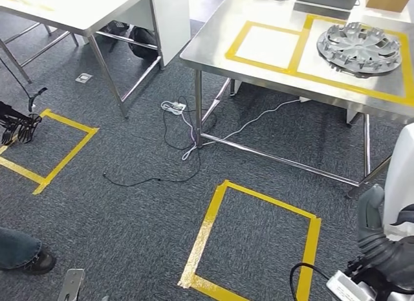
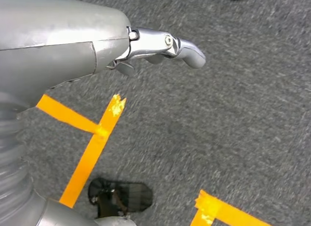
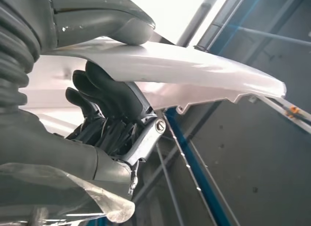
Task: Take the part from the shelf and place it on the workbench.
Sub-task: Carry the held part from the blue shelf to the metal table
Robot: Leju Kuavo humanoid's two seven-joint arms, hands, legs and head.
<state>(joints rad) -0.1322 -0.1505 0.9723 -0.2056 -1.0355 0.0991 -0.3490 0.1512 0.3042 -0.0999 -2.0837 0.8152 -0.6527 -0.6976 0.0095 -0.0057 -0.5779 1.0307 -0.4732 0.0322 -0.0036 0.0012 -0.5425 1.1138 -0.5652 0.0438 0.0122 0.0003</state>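
The part is a long white curved panel (image 3: pixel 205 70); my right hand (image 3: pixel 110 109) grips it, dark fingers curled under it and the thumb over its top. In the head view the panel's white edge (image 1: pixel 401 178) rises at the far right above my right arm (image 1: pixel 378 239). The steel workbench (image 1: pixel 220 48) stands ahead at the upper right, marked with yellow tape squares. My left hand (image 2: pixel 165 43) hangs over the carpet holding nothing; a bit of its metal shows at the bottom edge of the head view, left of centre.
A silver wheel cover (image 1: pixel 360 47) lies in the right taped square on the workbench. Cables and a power strip (image 1: pixel 173 107) trail across the carpet by the bench leg. A yellow tape square (image 1: pixel 253 243) marks the floor ahead. A person's shoe (image 1: pixel 34 261) is at lower left.
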